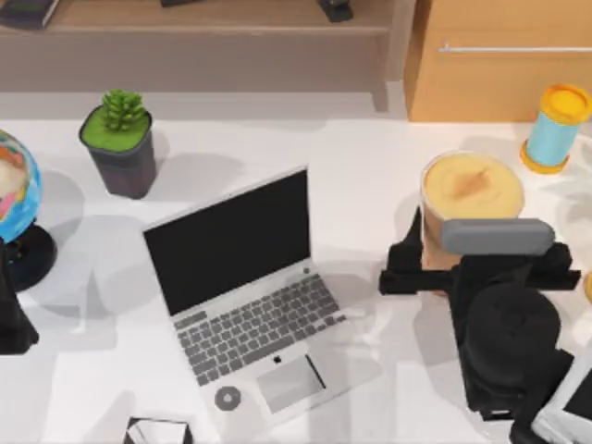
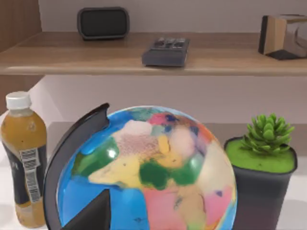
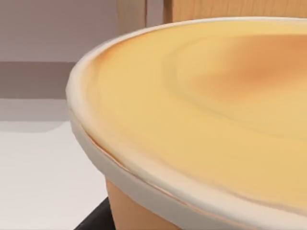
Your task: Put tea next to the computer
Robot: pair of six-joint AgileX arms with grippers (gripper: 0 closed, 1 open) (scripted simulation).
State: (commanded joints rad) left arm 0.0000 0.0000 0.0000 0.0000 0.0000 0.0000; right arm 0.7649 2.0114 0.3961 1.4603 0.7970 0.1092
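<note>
The tea is a large peach-orange cup with a creamy top, standing upright on the right side of the table. My right gripper holds it from the near side, its black fingers against the cup's left and right walls. The right wrist view has the cup's rim and top very close. The computer, a silver laptop with a black screen, sits open in the middle of the table, a clear gap to the left of the tea. My left arm is parked at the table's left edge.
A globe and a potted succulent stand at the back left, with an orange drink bottle beside the globe. A blue cylinder with yellow ends stands behind the tea, by a wooden cabinet.
</note>
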